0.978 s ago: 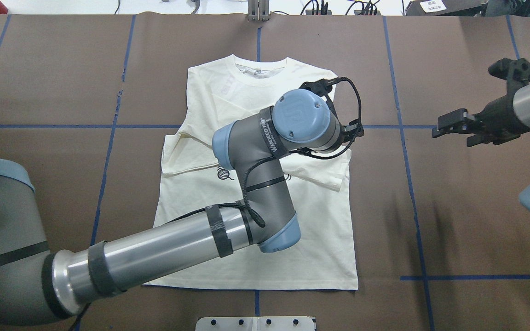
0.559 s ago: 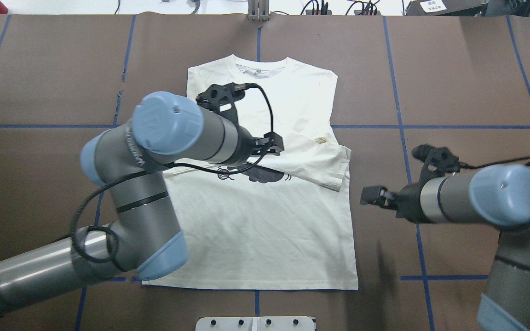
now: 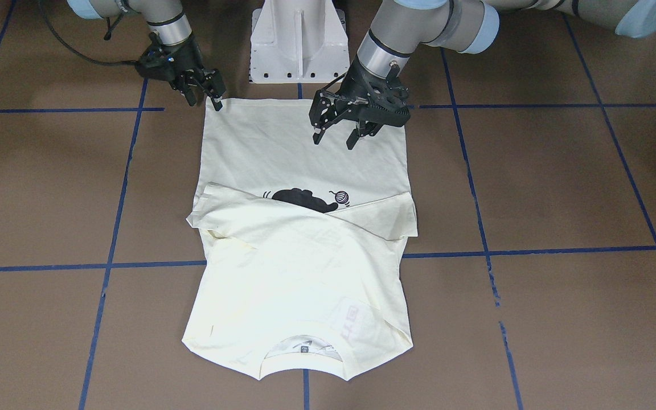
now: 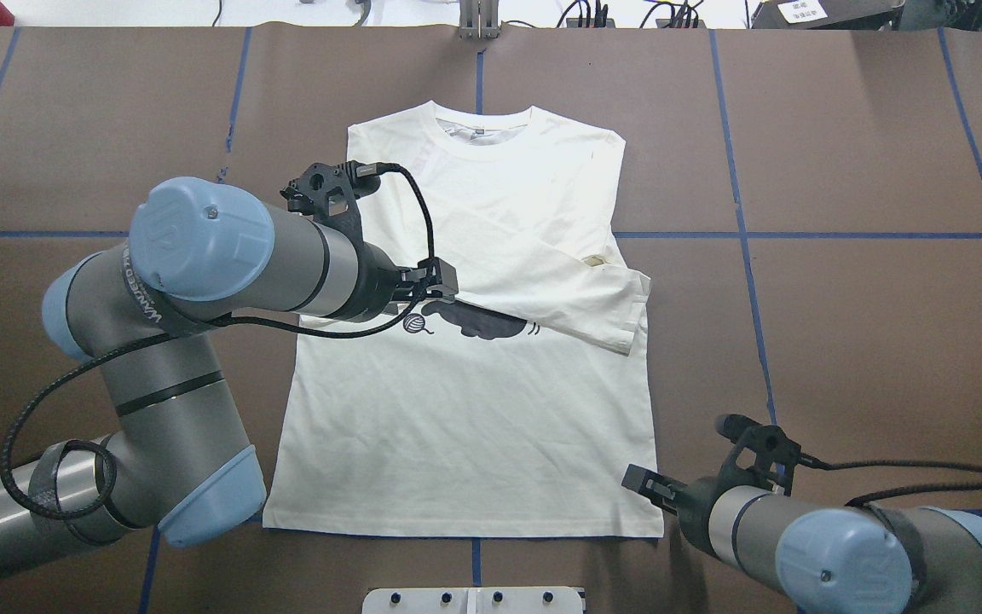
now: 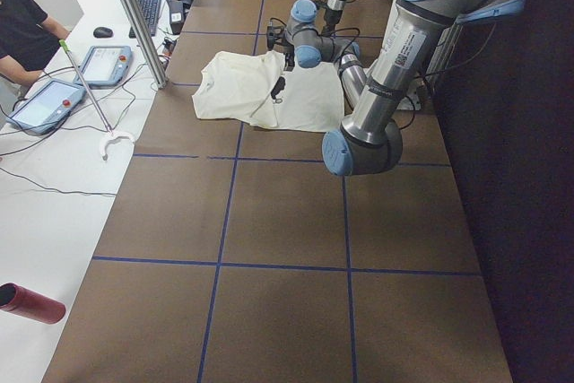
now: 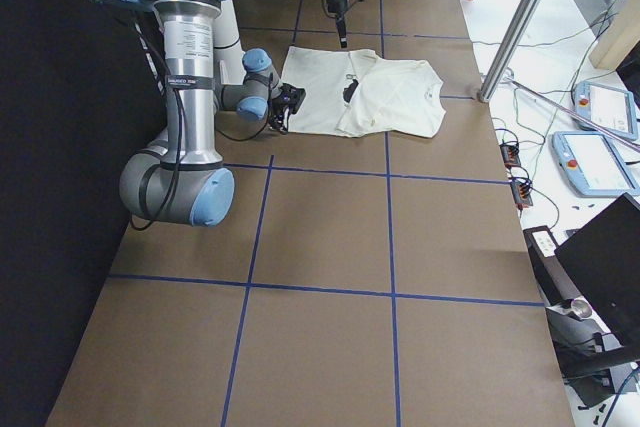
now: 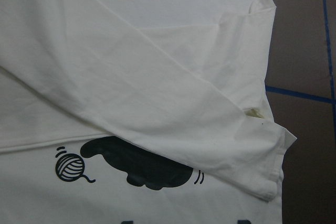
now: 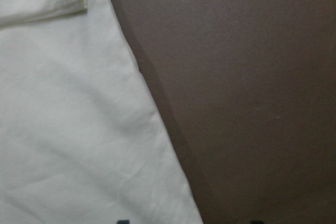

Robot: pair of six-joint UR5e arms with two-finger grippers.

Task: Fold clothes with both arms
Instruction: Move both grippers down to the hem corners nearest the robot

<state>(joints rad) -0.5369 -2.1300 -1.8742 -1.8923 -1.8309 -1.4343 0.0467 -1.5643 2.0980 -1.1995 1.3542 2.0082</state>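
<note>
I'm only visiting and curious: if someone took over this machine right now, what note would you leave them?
Left gripper: open, empty, raised above the shirt.
Right gripper: open, empty, beside the hem corner on the robot's right.
Shirt: flat on the table, print up, collar away from the robot, hem toward it.
Done: both sleeves lie crossed over the chest.
Left: nothing is gripped yet. The next step is probably to take the hem at both corners and fold the body toward the collar.
</note>
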